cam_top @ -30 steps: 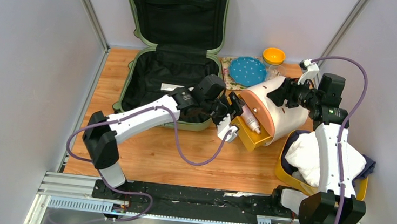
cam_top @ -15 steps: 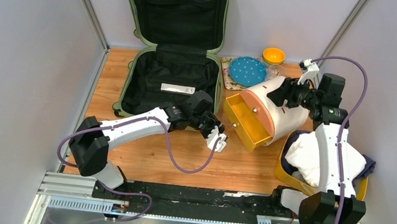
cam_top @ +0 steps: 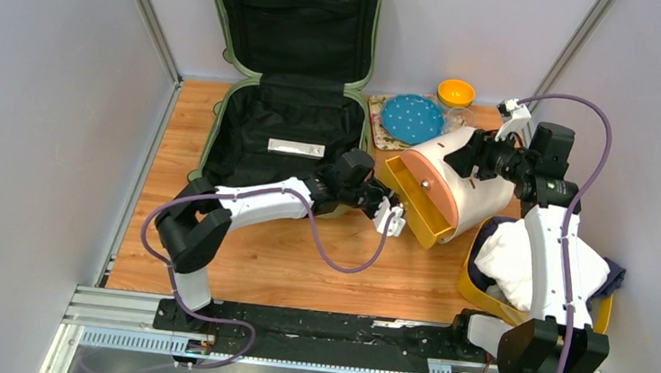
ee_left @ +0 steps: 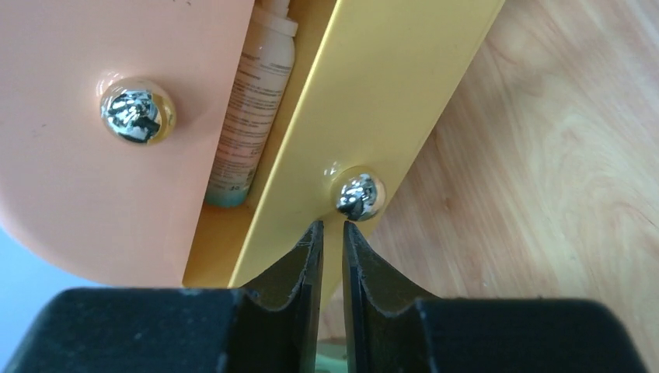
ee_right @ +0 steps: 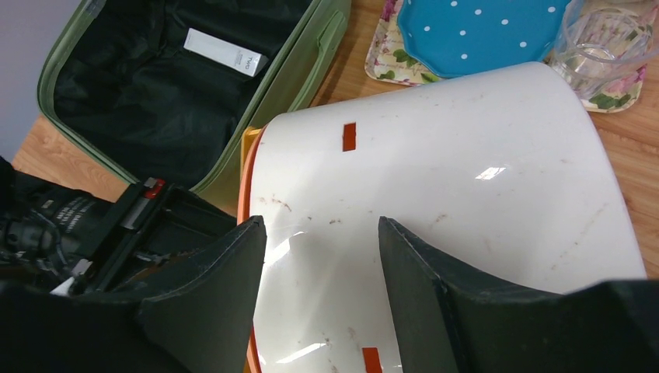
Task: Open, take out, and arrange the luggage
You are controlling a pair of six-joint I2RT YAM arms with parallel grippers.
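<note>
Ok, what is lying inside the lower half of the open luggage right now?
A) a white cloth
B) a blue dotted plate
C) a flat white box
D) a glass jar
C: a flat white box lies on the black lining in the lower half of the luggage.

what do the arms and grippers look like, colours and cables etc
The left arm and right arm share one look: white tubular links, chunky black joints, a purple cable looping alongside. The left gripper and right gripper have matte black, tapered fingers.
</note>
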